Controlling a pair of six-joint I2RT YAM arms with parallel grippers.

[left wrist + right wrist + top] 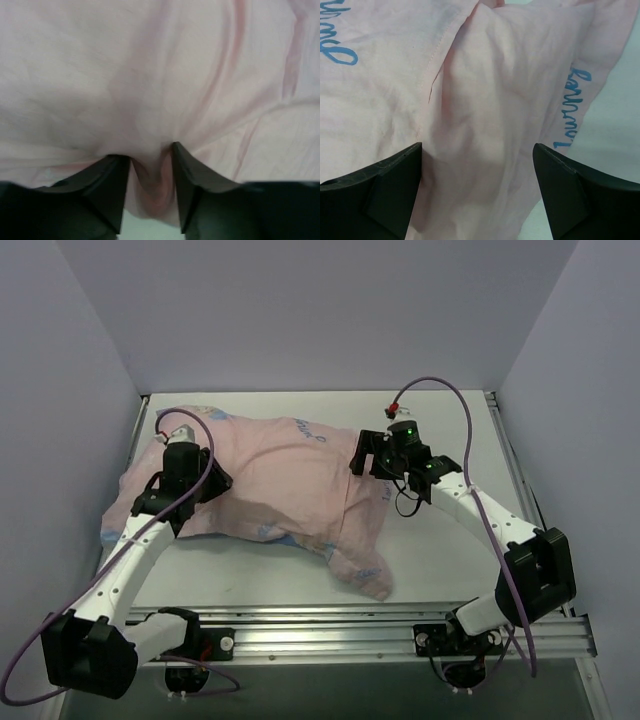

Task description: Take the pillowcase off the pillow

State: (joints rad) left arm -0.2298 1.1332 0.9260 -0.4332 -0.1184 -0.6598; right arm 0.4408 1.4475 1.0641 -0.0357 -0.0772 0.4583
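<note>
Early going, judging by the bulk: pink-side-up pillowcase [290, 480] spread across mid-frame on the table [450, 540], plump at left, limp toward lower right, no white pillow showing anywhere. Left gripper [150, 161] letting go of a fold of that fabric; right gripper [476, 147] spread wide just above it, holding nothing. Whole extraction left to do.

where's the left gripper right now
The left gripper is letting go of a fold of the pink pillowcase. In the top view it sits at the pillowcase's left end, opposite the right gripper at the other end.
</note>
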